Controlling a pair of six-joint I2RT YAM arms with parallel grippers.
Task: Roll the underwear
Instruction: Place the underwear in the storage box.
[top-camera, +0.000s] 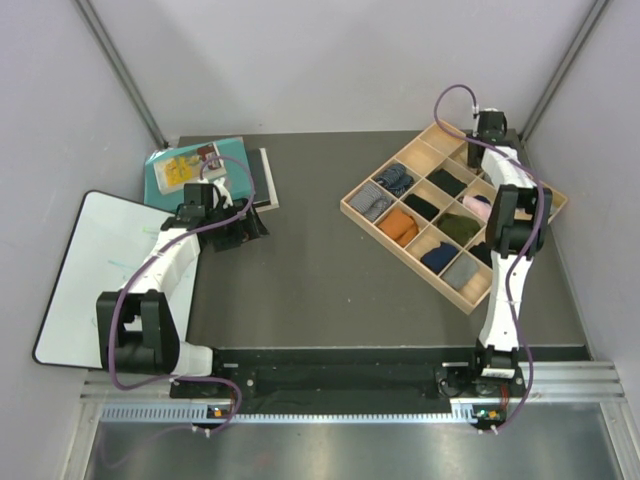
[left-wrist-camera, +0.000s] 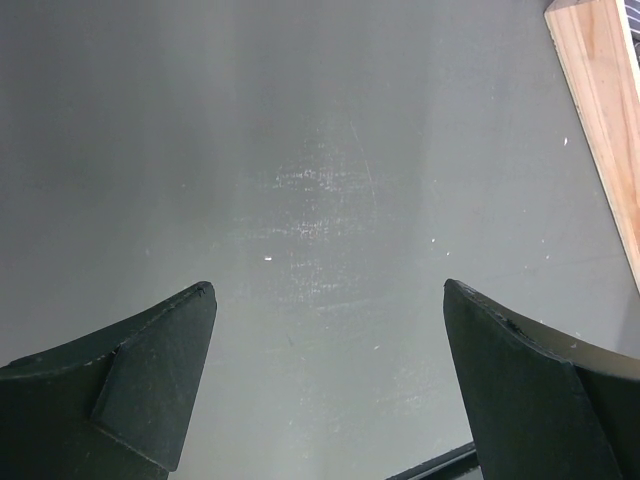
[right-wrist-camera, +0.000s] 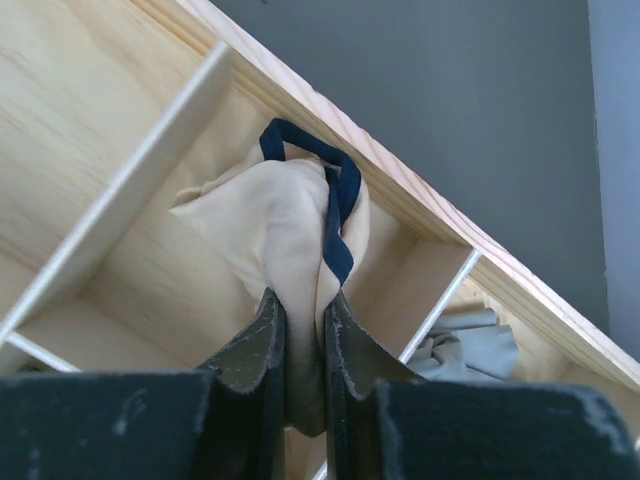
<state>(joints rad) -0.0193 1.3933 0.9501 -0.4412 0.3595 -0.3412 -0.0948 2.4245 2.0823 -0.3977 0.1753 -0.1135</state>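
You're in a robotics lab cell: plain grey panel walls (top-camera: 330, 60), dark table (top-camera: 320, 280), left arm (top-camera: 170, 265) and right arm (top-camera: 505, 300) mounted at an aluminium rail (top-camera: 570, 385), whiteboard (top-camera: 85, 270) alongside.

— What do we see of the arms?
— We see white shells on the long links of the left arm (top-camera: 172, 262) and the right arm (top-camera: 503, 300), with chunky black joint housings between them.
— And the wiring?
— We count one purple cable (top-camera: 113, 345) running outside the shells of each arm.
— The fingers?
— On the left gripper (left-wrist-camera: 328, 287) we see matte black, wedge-shaped fingers (left-wrist-camera: 140, 380); on the right gripper (right-wrist-camera: 303, 297) dark, flat ones, and pale scuffs on the black body behind them.
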